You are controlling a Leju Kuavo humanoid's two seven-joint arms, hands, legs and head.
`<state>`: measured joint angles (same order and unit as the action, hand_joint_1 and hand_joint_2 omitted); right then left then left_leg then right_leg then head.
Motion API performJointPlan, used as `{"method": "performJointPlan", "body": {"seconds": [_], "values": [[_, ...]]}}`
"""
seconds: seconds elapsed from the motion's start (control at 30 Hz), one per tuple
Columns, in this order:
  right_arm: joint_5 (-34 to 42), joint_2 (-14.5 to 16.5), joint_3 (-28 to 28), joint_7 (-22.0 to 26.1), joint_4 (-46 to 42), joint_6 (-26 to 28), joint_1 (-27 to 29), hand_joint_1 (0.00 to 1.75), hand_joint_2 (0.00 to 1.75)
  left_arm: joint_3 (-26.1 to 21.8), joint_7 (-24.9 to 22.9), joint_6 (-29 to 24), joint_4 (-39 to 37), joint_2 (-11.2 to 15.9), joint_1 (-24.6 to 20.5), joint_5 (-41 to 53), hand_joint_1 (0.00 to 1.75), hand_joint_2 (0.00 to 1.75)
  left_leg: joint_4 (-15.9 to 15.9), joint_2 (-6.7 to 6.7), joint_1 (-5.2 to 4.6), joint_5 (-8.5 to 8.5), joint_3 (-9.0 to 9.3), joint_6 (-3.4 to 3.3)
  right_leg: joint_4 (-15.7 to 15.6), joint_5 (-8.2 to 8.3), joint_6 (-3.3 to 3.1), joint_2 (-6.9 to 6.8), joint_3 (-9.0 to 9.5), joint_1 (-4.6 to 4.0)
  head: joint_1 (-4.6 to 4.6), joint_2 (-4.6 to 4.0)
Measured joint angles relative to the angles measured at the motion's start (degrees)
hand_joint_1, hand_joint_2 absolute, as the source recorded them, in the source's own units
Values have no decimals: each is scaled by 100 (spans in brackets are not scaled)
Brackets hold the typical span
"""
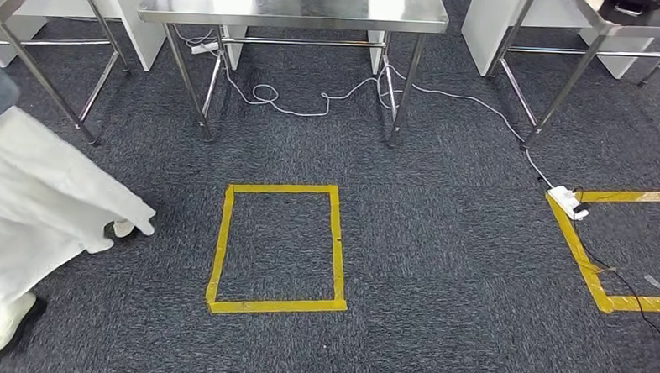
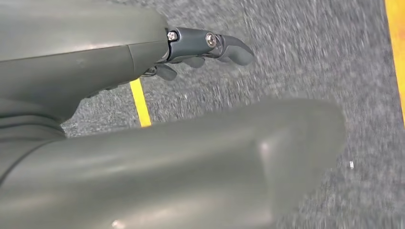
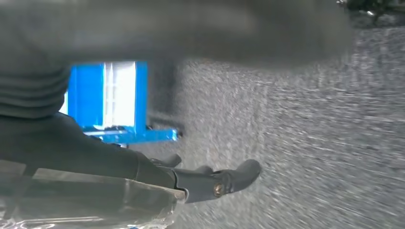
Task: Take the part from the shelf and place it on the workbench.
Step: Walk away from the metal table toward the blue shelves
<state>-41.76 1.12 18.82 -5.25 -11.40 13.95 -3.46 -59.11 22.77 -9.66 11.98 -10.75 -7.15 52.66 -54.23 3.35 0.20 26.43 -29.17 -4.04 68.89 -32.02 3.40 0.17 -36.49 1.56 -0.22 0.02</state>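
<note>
I cannot pick out the part for sure: a glossy clear wrap [image 3: 86, 210] against the right hand [image 3: 143, 167] may or may not be it, fingers [image 3: 234, 176] straight, grip open. The left hand [image 2: 143, 95] hangs empty, fingers loosely apart. The bench [image 1: 292, 4] lies ahead past the tape square [image 1: 220, 249]. I am not carrying anything; next, turn to the right, away from the bench.

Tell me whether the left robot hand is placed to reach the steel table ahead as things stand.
Probably not yet. The left robot hand hangs over grey carpet near yellow tape, holding nothing, while the steel table stands beyond the taped square on the floor. Nothing blocks the way; it simply looks too far off.
</note>
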Motion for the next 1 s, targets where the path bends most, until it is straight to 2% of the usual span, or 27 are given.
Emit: {"method": "performJointPlan", "body": {"seconds": [0.03, 0.07, 0.1, 0.13, 0.17, 0.23, 0.27, 0.3, 0.37, 0.4, 0.43, 0.47, 0.5, 0.53, 0.6, 0.63, 0.67, 0.73, 0.77, 0.83, 0.87, 0.9, 0.93, 0.97, 1.0], "values": [[1, -7, 0, -2, 0, -6, 5, 0, 0, 2, -1, 5, 0, -5, -3, 1, 0, 0, -13, 62, 4, 8, 3, 23, -413, 170, 68, -77, 222, 21, 1, 0], [2, -11, 0, -4, 1, -17, 1, 0, 0, 4, -2, 9, 0, -10, -7, 3, 0, 0, -32, 118, -4, 24, 5, 60, -809, 313, 94, -187, 426, 23, 0, 0], [4, -14, 0, -4, 0, -28, -5, 0, 0, 7, -2, 9, 1, -13, -12, 4, 0, 0, -59, 168, -16, 44, 5, 103, -1116, 422, 83, -269, 584, 14, -4, 0], [7, -15, 0, -4, 0, -43, -10, 0, 0, 11, -2, 9, 1, -14, -21, 5, 0, 0, -84, 211, -30, 62, 5, 141, -1282, 478, 42, -318, 650, 5, -8, 0], [11, -16, 1, -3, 1, -59, -10, 0, 0, 16, -2, 7, 1, -14, -32, 5, 0, 0, -99, 251, -42, 73, 8, 176, -1306, 489, -13, -314, 635, -13, -13, 0], [21, -21, 2, -3, 1, -81, 7, 0, 0, 27, -4, 2, 0, -20, -54, 5, 0, 0, -127, 296, -25, 92, 10, 233, -1312, 521, -108, -203, 607, 17, -13, 0], [25, -21, 2, -2, 1, -87, 11, 0, 0, 31, -6, -1, 0, -22, -61, 5, 0, 0, -186, 236, -6, 155, -10, 266, -1317, 540, -153, -155, 606, 38, -18, 0], [28, -20, 2, -2, 1, -90, 11, 0, 0, 33, -7, -4, 0, -24, -65, 5, 0, 0, -355, 114, 16, 302, -77, 298, -1323, 569, -208, -103, 603, 65, -22, 0], [32, -17, 2, -2, 1, -90, 4, 0, 0, 33, -9, -9, 0, -24, -61, 5, 0, 0, -1044, -190, 49, 760, -363, 345, -1322, 620, -284, -3, 558, 72, -33, 0], [32, -18, 2, -2, 1, -90, 4, 0, 0, 33, -9, -11, 0, -24, -57, 5, 0, 0, -1454, -278, 59, 967, -533, 360, -1318, 641, -308, 54, 528, 64, -32, 0], [32, -18, 2, -2, 1, -90, 7, 0, 0, 33, -10, -13, 0, -24, -53, 5, 0, 0, -1733, -313, 66, 1063, -644, 370, -1313, 657, -314, 122, 504, 57, -31, 0], [32, -17, 2, -2, 1, -90, 13, 0, 0, 33, -10, -13, 0, -24, -50, 5, 0, 0, -1816, -326, 76, 1042, -664, 375, -1305, 669, -311, 193, 486, 54, -32, 0], [33, -15, 3, -1, 2, -90, 18, 0, 0, 33, -10, -14, 0, -23, -49, 5, 0, 0, -1670, -342, 90, 911, -574, 376, -1293, 681, -302, 268, 474, 56, -31, 0], [34, -11, 3, 1, 2, -90, 21, 0, 0, 33, -10, -15, 0, -23, -48, 5, 0, 0, -1324, -386, 112, 706, -385, 373, -1278, 688, -289, 347, 467, 60, -33, 0], [35, -4, 4, 9, 2, -92, 11, 0, 0, 33, -16, -15, 0, -22, -45, 5, 0, 0, -574, -696, 162, 411, -3, 367, -1234, 705, -248, 486, 430, 45, -30, 0], [35, -2, 4, 13, 2, -97, 3, 0, 0, 33, -21, -14, 0, -22, -45, 5, 0, 0, -351, -826, 172, 352, 97, 362, -1219, 722, -210, 549, 394, 35, -28, 0], [31, -2, 4, 15, 2, -102, -2, 0, 0, 33, -27, -13, 0, -22, -44, 3, 0, 0, -269, -907, 162, 351, 121, 351, -1216, 747, -161, 613, 354, 27, -27, 0], [17, -2, 4, 15, 8, -128, 10, 0, 0, 33, -34, -12, 0, -24, -43, -3, 0, 0, -250, -782, 122, 309, 94, 280, -1237, 813, -47, 738, 277, 22, -27, 0], [7, -3, 4, 13, 11, -146, 17, 0, 0, 33, -36, -12, 0, -26, -43, -7, 0, 0, -222, -698, 110, 267, 84, 220, -1196, 802, -21, 687, 217, 16, -27, 0], [-8, 1, 4, 2, 16, -191, 19, 0, 0, 32, -41, -20, 1, -31, -40, -11, 0, 0, -162, -508, 103, 185, 53, 109, -818, 591, -45, 394, -13, -9, 8, 0], [-13, 7, 4, -3, 16, -208, 14, 0, 0, 31, -46, -25, 1, -31, -29, -14, 0, 0, -159, -408, 82, 167, 34, 80, -448, 396, -84, 208, -188, -7, 22, 0], [-13, 11, 4, -7, 16, -226, 14, 0, 0, 29, -53, -30, 1, -31, -13, -16, 0, 0, -162, -304, 63, 158, 12, 67, -43, 210, -100, 113, -359, -6, 37, 0], [-8, 13, 5, -8, 16, -244, 17, 0, 0, 28, -63, -32, 1, -31, 4, -18, 0, 0, -165, -200, 42, 152, -5, 62, 285, 79, -91, 69, -477, -1, 39, 0], [1, 11, 7, -8, 16, -263, 23, 0, 0, 26, -71, -30, 0, -31, 15, -19, 0, 0, -168, -102, 28, 147, -19, 59, 436, 26, -63, 50, -495, 2, 36, 0], [10, 8, 9, -8, 16, -280, 30, 0, 0, 25, -77, -27, 0, -31, 18, -19, 0, 0, -170, -18, 21, 143, -27, 59, 338, 61, -21, 32, -378, 2, 40, 0]]}}
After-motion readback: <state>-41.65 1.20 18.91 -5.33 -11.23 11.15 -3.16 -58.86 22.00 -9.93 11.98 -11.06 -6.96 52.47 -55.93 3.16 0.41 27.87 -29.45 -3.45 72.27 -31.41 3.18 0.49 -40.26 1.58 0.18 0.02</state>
